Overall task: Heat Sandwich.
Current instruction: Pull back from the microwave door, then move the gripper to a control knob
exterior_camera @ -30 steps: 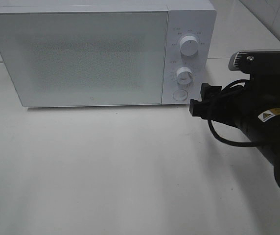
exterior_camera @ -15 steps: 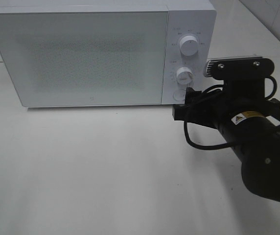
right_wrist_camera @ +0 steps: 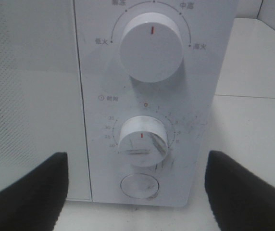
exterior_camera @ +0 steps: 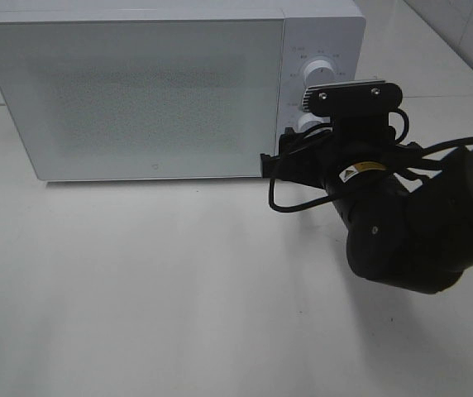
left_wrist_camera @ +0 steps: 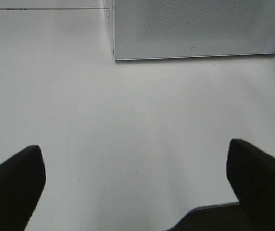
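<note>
The microwave [exterior_camera: 137, 91] filled the upper left of the exterior high view, standing on the white table [exterior_camera: 179, 289] with its dotted, frosted door shut. The sandwich appeared in no view, so neither its look nor its place could be told. The right gripper [right_wrist_camera: 135, 192] was spread wide and held nothing. It faced the control panel, where the timer knob [right_wrist_camera: 142, 140] and round button [right_wrist_camera: 139, 185] showed between its dark fingers. The left gripper [left_wrist_camera: 136, 187] was likewise released and empty over the table, lower left of the microwave.
</note>
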Controlling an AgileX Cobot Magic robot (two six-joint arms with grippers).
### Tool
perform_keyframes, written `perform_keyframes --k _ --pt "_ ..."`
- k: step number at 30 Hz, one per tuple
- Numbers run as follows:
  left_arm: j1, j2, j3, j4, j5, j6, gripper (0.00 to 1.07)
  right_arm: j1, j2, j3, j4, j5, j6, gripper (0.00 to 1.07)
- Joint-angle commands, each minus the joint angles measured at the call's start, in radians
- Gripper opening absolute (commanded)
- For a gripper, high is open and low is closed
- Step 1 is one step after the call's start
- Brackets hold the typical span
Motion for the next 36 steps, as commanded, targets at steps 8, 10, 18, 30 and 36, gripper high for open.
perform_keyframes --k 8,10,18,30,36 --pt "0.005 -0.023 0.002 -0.010 -0.014 -0.004 0.97 -0.053 0.081 -0.102 -0.017 -0.008 0.036 0.76" --pt "0.005 -0.023 0.002 -0.010 -0.014 -0.004 0.97 -0.055 0.092 -0.111 -0.017 -0.002 0.042 0.76" --pt "0.005 -0.018 0.002 -0.009 -0.014 -0.004 0.97 -0.086 0.174 -0.193 -0.018 -0.005 0.056 0.76" --pt "0.005 -0.018 0.002 -0.009 -0.014 -0.004 0.97 -0.101 0.195 -0.217 -0.023 -0.013 0.060 0.75" --pt "0.005 -0.018 0.002 -0.009 -0.014 -0.004 0.97 -0.101 0.195 -0.217 -0.025 -0.008 0.060 0.57"
